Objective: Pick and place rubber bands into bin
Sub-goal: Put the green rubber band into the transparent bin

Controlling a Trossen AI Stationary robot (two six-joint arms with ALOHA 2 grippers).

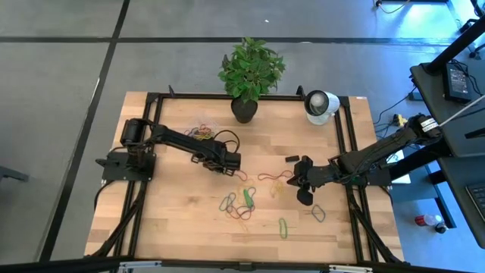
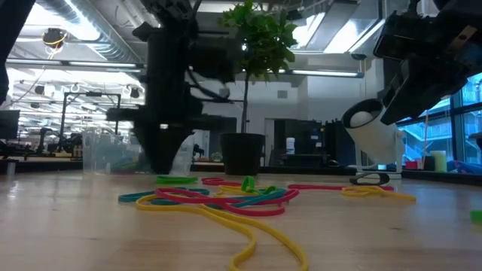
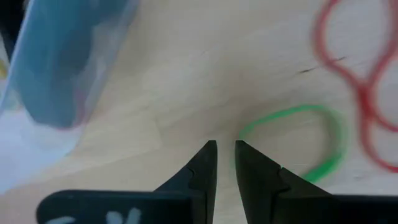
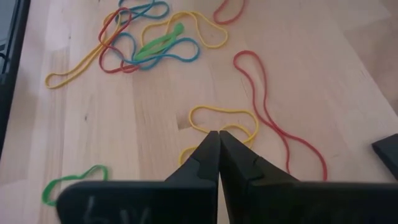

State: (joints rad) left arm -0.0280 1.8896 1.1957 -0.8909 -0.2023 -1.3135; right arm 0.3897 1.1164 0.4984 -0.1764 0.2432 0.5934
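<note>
Rubber bands (image 2: 218,199) — thin loops of red, yellow, green and blue, lying loose on the wooden table (image 1: 174,220), most of them tangled in a heap near the table's middle, with single loops apart from it toward the front edge. By their look they are very light, soft and limp, likely to slide on the wood and to drag a neighbour along when lifted; best pinched across one strand where a loop lies clear of the rest. Right gripper (image 4: 219,138) — fingers pressed together with nothing between them, tips just over a yellow band (image 4: 224,121) beside a long red one (image 4: 273,124). Left gripper (image 3: 224,149) — fingers nearly together with a narrow gap, clasping nothing visible, tips just beside a green band (image 3: 311,140) and near the bin. Bin (image 1: 199,130) — clear plastic, on the table's left far part beside the left arm; several coloured bands already inside, number not readable. Beyond: a potted plant (image 1: 248,76) and a white round object (image 1: 320,105).
</note>
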